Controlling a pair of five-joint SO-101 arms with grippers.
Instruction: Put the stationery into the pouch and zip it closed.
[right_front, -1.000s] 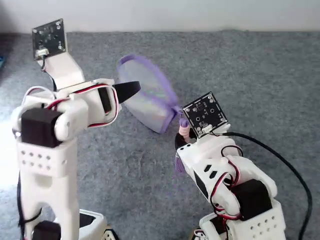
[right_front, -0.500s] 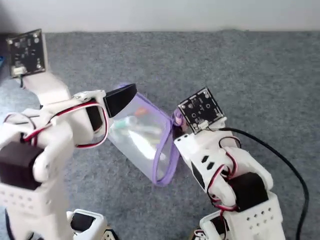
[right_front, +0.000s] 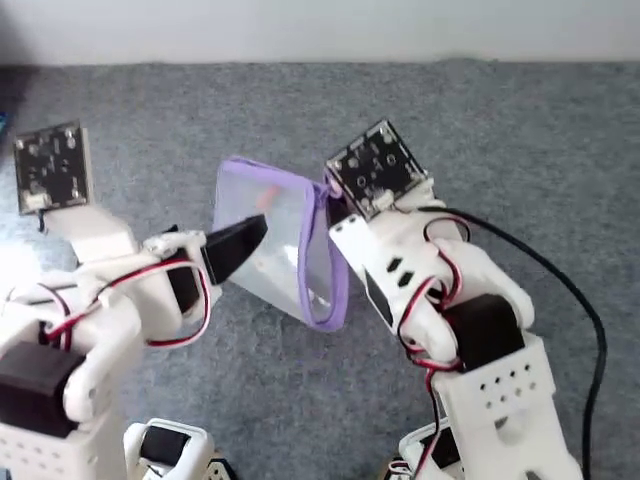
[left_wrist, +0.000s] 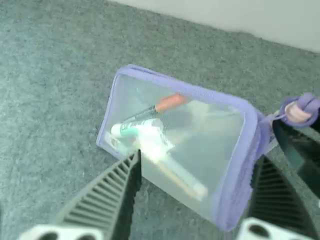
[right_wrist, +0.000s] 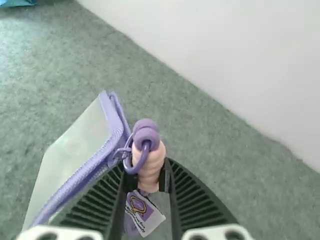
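Since a second ago, the pouch (right_front: 272, 250) has come down from up near the back of the carpet and now sits lower, between the two arms. The right arm has pushed forward and the left arm has pulled back toward its base.

Left wrist view: this one shows the contents. An orange-capped pen (left_wrist: 170, 103) and a white-and-green marker (left_wrist: 136, 131) lie inside the clear, purple-trimmed pouch. The left gripper (left_wrist: 197, 165) has its jaws spread wide with the pouch in the gap between them, gripping nothing. The zip charm (left_wrist: 300, 109) is at the pouch's far corner.

Right wrist view: the right gripper (right_wrist: 145, 170) has its jaws narrow, clamped on the pink-and-purple charm. The charm's ring is hooked to the zip pull at the pouch corner. A small tag (right_wrist: 142, 210) hangs below it.

High view: the right gripper is mostly hidden under its own camera board (right_front: 375, 170), at the pouch's right edge. The left arm's black finger lies over the pouch's left side, and I can't tell if they touch. A black cable (right_front: 560, 290) trails off the right arm.

Surface: grey carpet (right_front: 500, 130) with a white wall (right_wrist: 240, 60) behind it.

Writing: the tag has purple print, too small to read.
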